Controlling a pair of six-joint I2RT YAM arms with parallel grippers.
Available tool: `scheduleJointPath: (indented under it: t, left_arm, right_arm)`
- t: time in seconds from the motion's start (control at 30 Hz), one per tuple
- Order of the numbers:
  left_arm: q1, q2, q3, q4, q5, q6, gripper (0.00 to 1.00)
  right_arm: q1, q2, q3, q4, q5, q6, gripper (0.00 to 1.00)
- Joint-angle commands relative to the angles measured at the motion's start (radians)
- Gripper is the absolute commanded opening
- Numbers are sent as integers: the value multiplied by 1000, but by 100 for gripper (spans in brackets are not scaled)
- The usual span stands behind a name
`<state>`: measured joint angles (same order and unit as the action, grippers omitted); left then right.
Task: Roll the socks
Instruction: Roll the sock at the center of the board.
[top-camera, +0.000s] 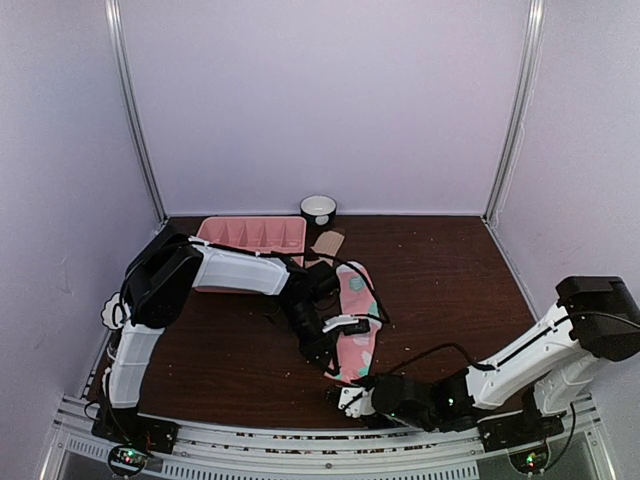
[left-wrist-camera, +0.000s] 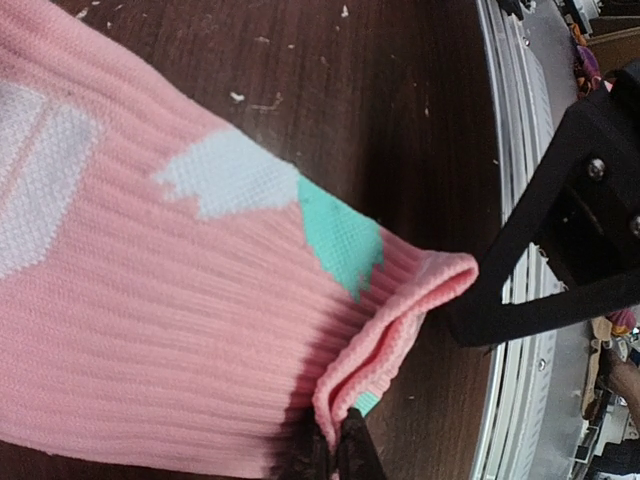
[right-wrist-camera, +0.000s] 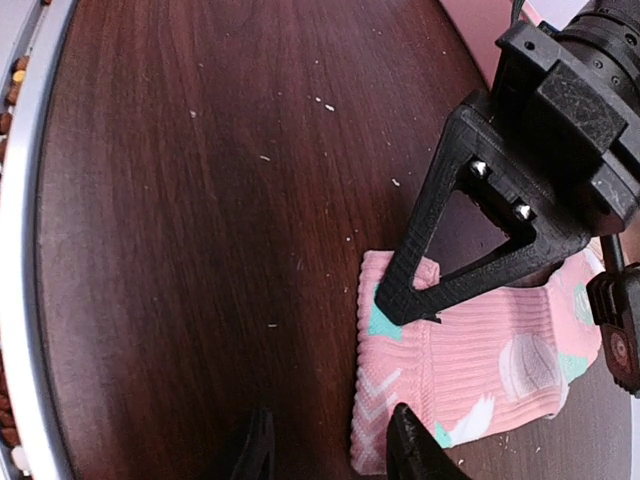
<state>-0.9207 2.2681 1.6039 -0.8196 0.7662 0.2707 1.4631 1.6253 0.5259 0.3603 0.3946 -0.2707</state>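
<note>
Left gripper (left-wrist-camera: 333, 452) is pinched shut on the cuff of the pink sock (top-camera: 356, 318), which lies mid-frame in the top view, long axis running top to bottom, cuff toward the lower edge. Right gripper (right-wrist-camera: 325, 450) has its jaws apart at that cuff's corner, holding nothing. The tan sock (top-camera: 328, 242) lies near its upper end.

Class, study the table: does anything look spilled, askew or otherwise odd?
Pale crumbs are scattered over the dark table, like a spill. The pink sock has its cuff bunched and folded over.
</note>
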Motion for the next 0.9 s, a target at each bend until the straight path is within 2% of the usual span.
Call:
scheduleJointPath:
  t: [0.0, 0.2, 0.3, 0.43, 0.53, 0.67, 0.77, 0.8, 0.87]
  left_arm:
    - [7, 65, -35, -78, -82, 37, 0]
    - [14, 55, -42, -82, -62, 58, 0]
    - [15, 41, -36, -103, -51, 96, 0]
    - [27, -22, -75, -106, -34, 148, 10]
    - [42, -94, -121, -93, -47, 189, 33]
    - [96, -246, -230, 16, -57, 187, 64]
    - [104, -318, -281, 57, -86, 217, 68]
    - [104, -335, -293, 67, -88, 226, 81]
    - [96, -360, -312, 84, -97, 252, 84]
  right_arm:
    - [-45, 53, 32, 37, -42, -44, 38]
    - [-84, 93, 35, 41, -87, -11, 27]
    - [-95, 126, 26, 41, -105, 42, 24]
    - [-105, 162, 3, 50, -143, 151, 20]
    - [-117, 167, -29, 71, -193, 239, 13]
    - [-137, 129, -70, 115, -280, 345, 5]
    - [-158, 100, -88, 160, -364, 409, 1]
    - [-171, 92, -92, 173, -401, 432, 0]
    - [-216, 81, -109, 225, -495, 490, 0]
